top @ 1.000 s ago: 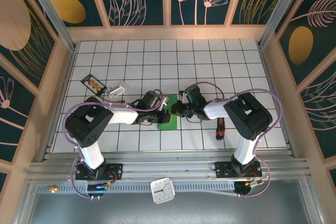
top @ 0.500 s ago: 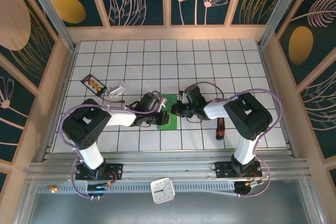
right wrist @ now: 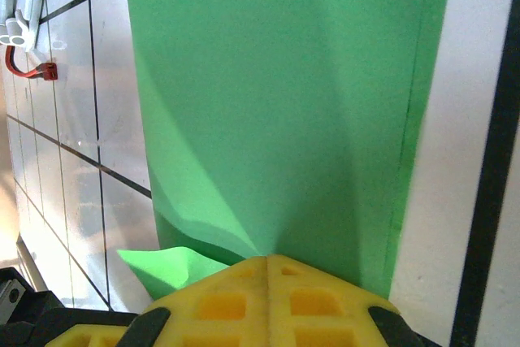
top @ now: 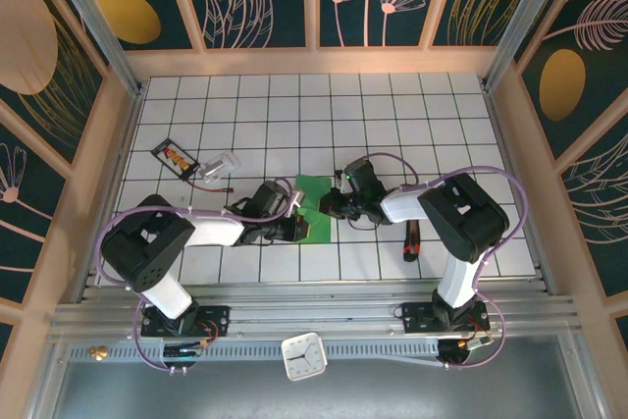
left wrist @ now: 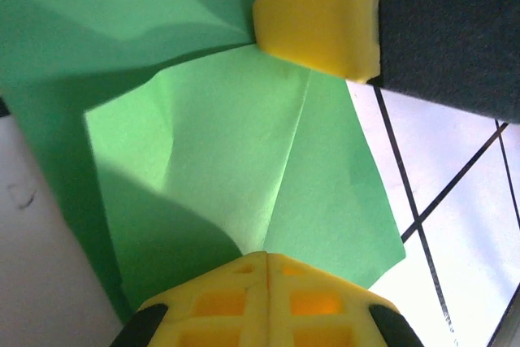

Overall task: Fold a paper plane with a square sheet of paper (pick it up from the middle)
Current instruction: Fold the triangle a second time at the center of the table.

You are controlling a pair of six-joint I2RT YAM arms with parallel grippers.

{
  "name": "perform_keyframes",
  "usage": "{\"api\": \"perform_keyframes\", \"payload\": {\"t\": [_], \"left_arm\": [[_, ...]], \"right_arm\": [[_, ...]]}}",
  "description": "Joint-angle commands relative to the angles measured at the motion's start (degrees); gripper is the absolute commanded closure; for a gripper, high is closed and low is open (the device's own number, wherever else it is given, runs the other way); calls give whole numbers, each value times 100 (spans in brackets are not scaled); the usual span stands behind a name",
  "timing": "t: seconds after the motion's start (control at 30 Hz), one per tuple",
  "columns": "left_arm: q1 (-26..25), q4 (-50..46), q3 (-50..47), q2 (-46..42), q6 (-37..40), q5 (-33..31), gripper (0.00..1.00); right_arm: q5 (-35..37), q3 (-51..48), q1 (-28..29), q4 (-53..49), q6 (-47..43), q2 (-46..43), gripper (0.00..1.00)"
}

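At mid-table, both jaws pinch shut, seemingly on opposite edges of the green sheet [top: 315, 188]

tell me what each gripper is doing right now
left gripper: closed, pinching the green paper
right gripper: closed, pinching the green paper at its other side

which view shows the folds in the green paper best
Left wrist: the paper is close up, with its centre crease and a lifted flap clear. Right wrist shows a broad plain stretch curling near the bottom. Top external shows it as a small, distant green patch.
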Motion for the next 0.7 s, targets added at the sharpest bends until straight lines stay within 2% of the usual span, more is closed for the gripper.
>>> {"api": "perform_keyframes", "payload": {"t": [0.0,0.67], "left_arm": [[-3,-794,-418,-25,-178,37,100],[-3,-894,-1091,-765,-535,29,100]], "right_arm": [[451,-113,-90,-742,-174,273,100],[469,-34,-89,-826,-186,348,100]]}}
